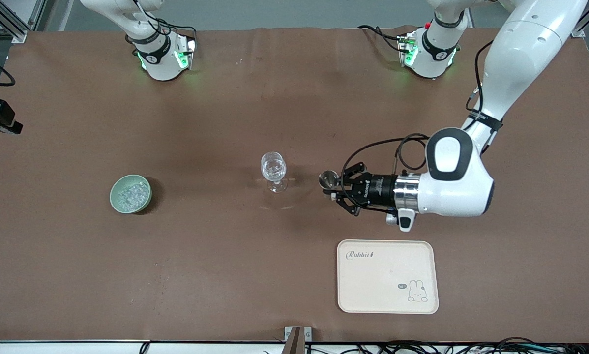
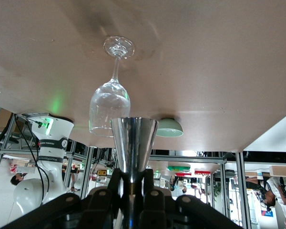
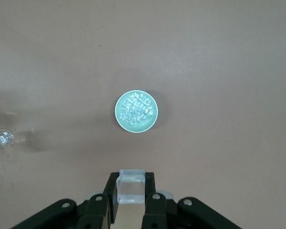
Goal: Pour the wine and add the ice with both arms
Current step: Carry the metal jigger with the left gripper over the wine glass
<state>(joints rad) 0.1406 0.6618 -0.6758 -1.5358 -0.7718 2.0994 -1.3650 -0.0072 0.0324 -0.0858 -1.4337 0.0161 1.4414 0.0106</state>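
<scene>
A clear stemmed glass (image 1: pixel 273 169) stands upright mid-table; it also shows in the left wrist view (image 2: pixel 109 107). My left gripper (image 1: pixel 335 189) lies level just beside it, toward the left arm's end, shut on a small metal cone-shaped cup (image 1: pixel 329 179) whose mouth faces up. A green bowl (image 1: pixel 112 196) holds a heap of ice (image 1: pixel 131 194) toward the right arm's end. My right gripper (image 3: pixel 131 188) is high over that bowl (image 3: pixel 117 114), shut on one clear ice cube (image 3: pixel 131 187). It shows at the left edge of the front view.
A cream tray (image 1: pixel 387 295) with a rabbit print lies nearer the front camera than the left gripper. Both arm bases stand at the table's back edge. The brown tabletop is bare between bowl and glass.
</scene>
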